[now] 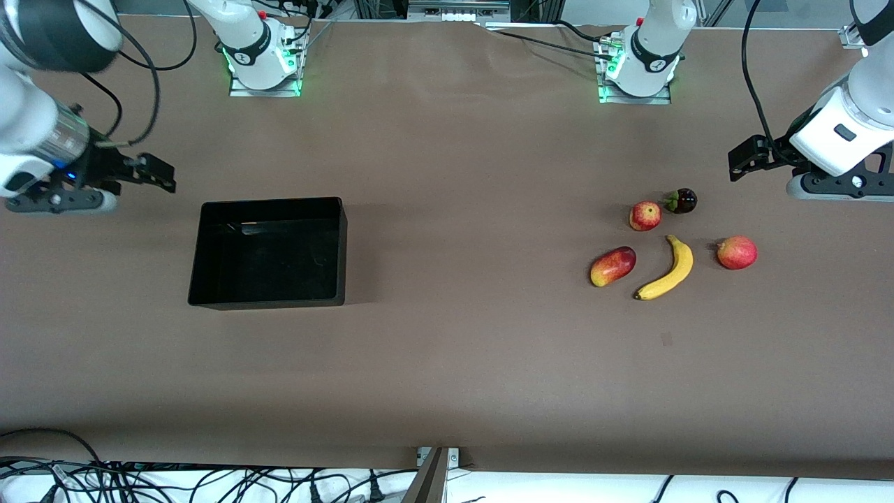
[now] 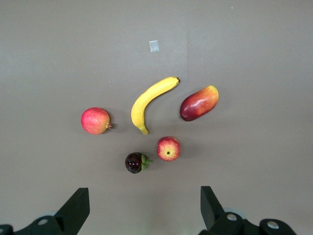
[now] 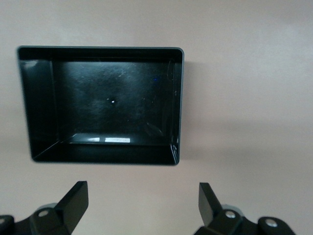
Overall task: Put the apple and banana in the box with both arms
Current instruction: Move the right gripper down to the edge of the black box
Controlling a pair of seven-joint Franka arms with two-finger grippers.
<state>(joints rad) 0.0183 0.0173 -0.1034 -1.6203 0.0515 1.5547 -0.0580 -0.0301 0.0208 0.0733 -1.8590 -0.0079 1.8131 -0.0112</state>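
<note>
The apple (image 1: pixel 645 216) lies on the brown table toward the left arm's end, among other fruit. The banana (image 1: pixel 667 269) lies just nearer the front camera than it. The empty black box (image 1: pixel 269 302) stands toward the right arm's end. My left gripper (image 1: pixel 746 158) hangs open and empty over bare table beside the fruit. In the left wrist view the apple (image 2: pixel 168 148) and banana (image 2: pixel 151 100) lie ahead of that gripper (image 2: pixel 144 208). My right gripper (image 1: pixel 155 175) hangs open and empty over the table beside the box. The right wrist view shows that gripper (image 3: pixel 142 205) and the box (image 3: pixel 41 107).
A red-and-yellow mango (image 1: pixel 612 266) lies beside the banana. A pinkish-red round fruit (image 1: pixel 737 252) lies toward the table's end. A dark mangosteen (image 1: pixel 681 201) lies beside the apple. A small pale tape patch (image 2: pixel 154 46) marks the table past the banana.
</note>
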